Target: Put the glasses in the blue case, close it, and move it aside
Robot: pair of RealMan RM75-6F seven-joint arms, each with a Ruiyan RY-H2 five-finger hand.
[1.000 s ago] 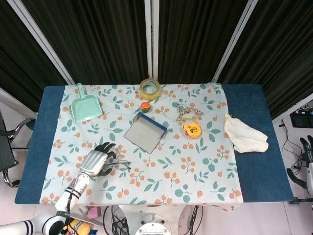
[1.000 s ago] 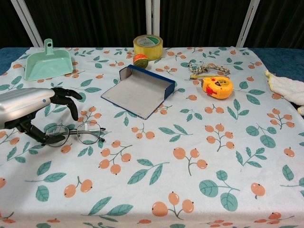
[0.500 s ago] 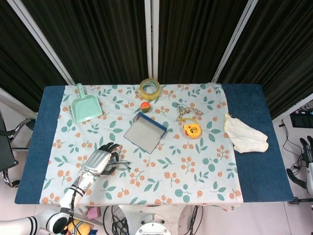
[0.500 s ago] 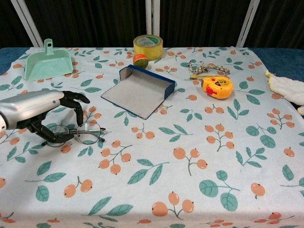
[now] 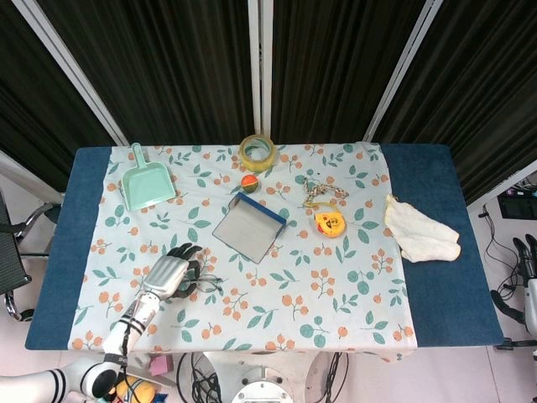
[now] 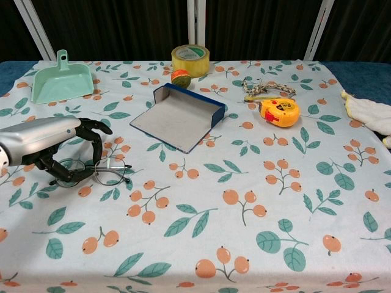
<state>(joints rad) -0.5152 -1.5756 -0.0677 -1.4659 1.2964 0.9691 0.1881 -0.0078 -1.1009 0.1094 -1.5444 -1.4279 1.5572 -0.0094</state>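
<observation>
The thin-framed glasses (image 6: 107, 173) (image 5: 210, 284) lie on the patterned tablecloth at the near left. My left hand (image 6: 46, 137) (image 5: 170, 273) covers their left half, with its fingers curled down over the frame and its thumb across the left lens, pinching them. The blue case (image 6: 177, 116) (image 5: 247, 228) lies open near the table's middle, its grey lining up and its raised blue wall on the far right side. Beside the table, at the right edge of the head view, my right hand (image 5: 529, 252) shows only in part.
A green dustpan (image 6: 60, 82) sits at the far left. A roll of yellow tape (image 6: 190, 59) and a small ball (image 6: 179, 76) lie behind the case. A yellow tape measure (image 6: 280, 111), a coiled cord (image 6: 267, 87) and a cream cloth (image 6: 369, 113) lie to the right.
My left hand has come over the glasses and curled its fingers tighter on the frame. In the last half second the glasses slid slightly left with it.
</observation>
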